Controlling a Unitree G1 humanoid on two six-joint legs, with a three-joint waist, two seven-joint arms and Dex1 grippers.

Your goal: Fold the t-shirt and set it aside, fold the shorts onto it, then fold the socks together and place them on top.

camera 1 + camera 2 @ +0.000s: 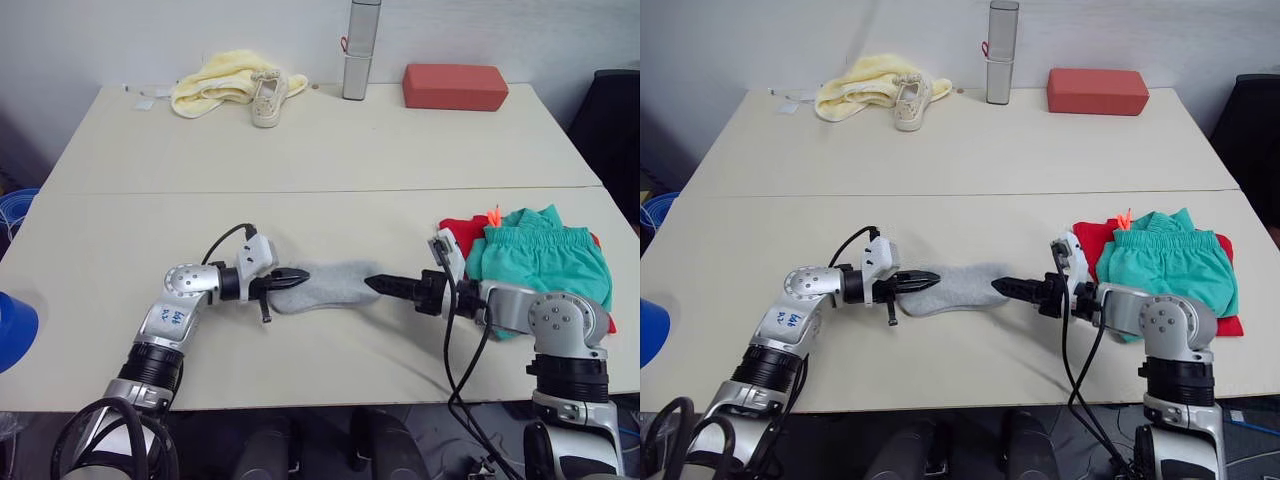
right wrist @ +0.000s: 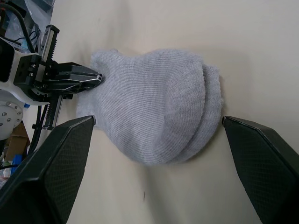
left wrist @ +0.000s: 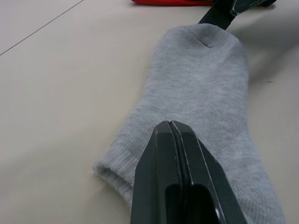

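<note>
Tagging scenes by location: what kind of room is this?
Probably a lab or office test space, not a home: two plain pale tables pushed together against a bare wall, staged props such as a red block and a beige sneaker, and a blue bin alongside.

Socks (image 1: 325,285) lying near the front middle of the worktop (image 1: 330,150), between left pincer (image 1: 292,279) at their left end and right pincer (image 1: 385,285) just right; shorts (image 1: 540,255) on the t-shirt (image 1: 462,233) further right; sneaker (image 1: 268,98) at the back.
</note>
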